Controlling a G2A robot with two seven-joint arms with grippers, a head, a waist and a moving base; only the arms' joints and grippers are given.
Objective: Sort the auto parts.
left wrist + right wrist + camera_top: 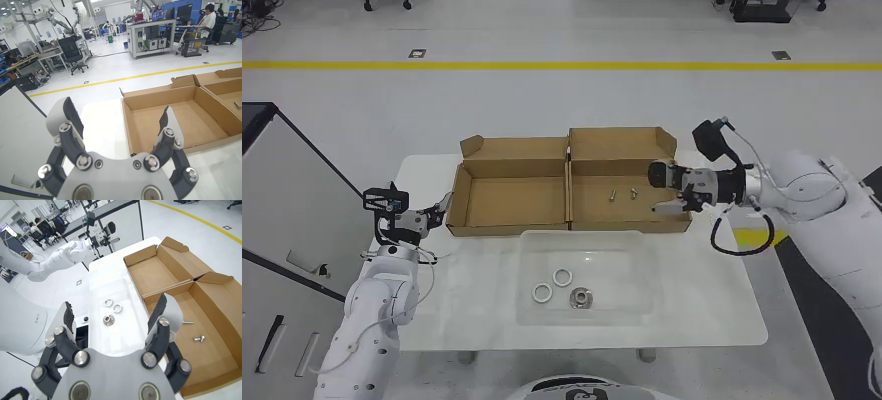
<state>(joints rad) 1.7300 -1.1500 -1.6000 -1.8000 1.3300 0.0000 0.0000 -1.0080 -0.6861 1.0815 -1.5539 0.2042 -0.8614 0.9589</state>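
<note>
Two open cardboard boxes stand side by side at the back of the white table. The left box (512, 198) (175, 121) is empty. The right box (592, 205) (206, 317) holds three small bolts (612, 194) (198, 339) (188, 322). A clear tray (642, 245) in front holds two metal rings (563, 277) (108, 302) (117, 308) and a flanged hub (582, 298) (108, 320). My right gripper (660, 192) (115, 310) hangs open and empty over the right box's right end. My left gripper (439, 211) (119, 115) is open and empty just left of the left box.
The boxes' raised flaps (617, 135) stand along the back edge. A grey panel (292, 190) stands off the table's left side. Bare table (712, 300) lies right of the tray and in front of it.
</note>
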